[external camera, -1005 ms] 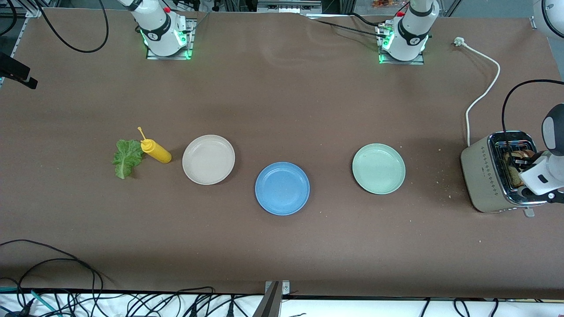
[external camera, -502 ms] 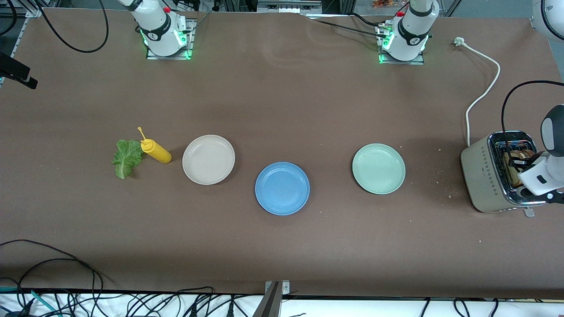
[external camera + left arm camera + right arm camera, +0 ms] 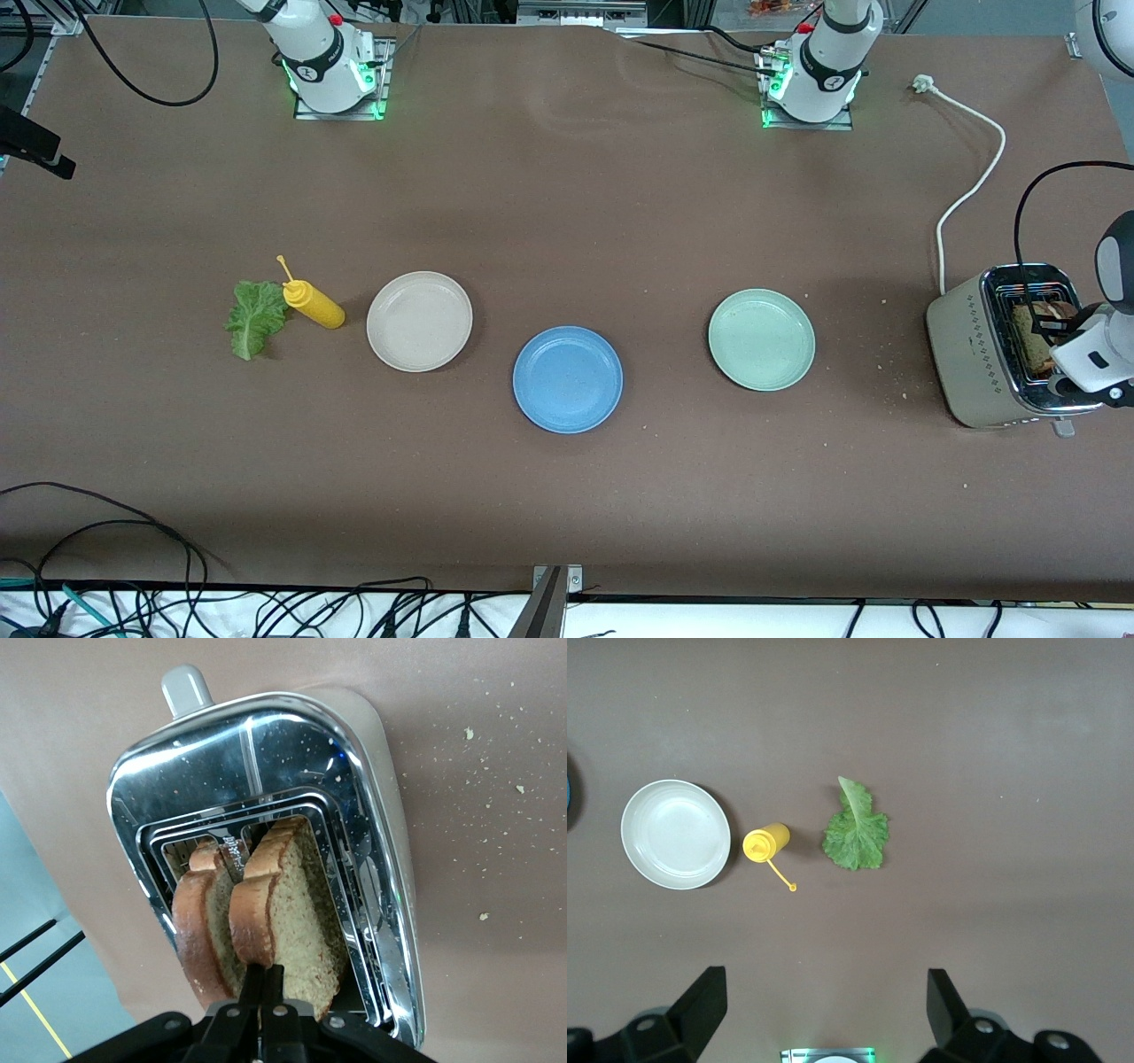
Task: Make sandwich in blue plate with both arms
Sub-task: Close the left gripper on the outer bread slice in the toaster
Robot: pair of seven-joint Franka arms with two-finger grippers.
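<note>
left gripper is pinching the first bread slice in the toaster

the left gripper point(image 3: 263, 988) is sitting over the toaster point(image 3: 979, 354) at the left arm's end of the table, its fingers pressed together on the crust of one bread slice point(image 3: 288, 908) that is standing upright in a slot. a second bread slice point(image 3: 199, 930) is standing in the slot beside it, untouched.

the right gripper point(image 3: 824, 1005) is waiting high over the right arm's end of the table, its fingers spread wide and holding nothing. under it are lying the lettuce leaf point(image 3: 856, 830), the yellow squeeze bottle point(image 3: 765, 843) on its side just beside the leaf, and the beige plate point(image 3: 675, 834).

the blue plate point(image 3: 567, 379) is resting bare near the middle of the table, between the beige plate and the pale green plate point(image 3: 761, 338) and a little nearer the front camera than both.

judging by this, the step in hand is fetching the first slice. the next move is calling for a straight upward pull so the bread is not snagging on the slot wires, then a carry over the pale green plate to the blue plate.
</note>
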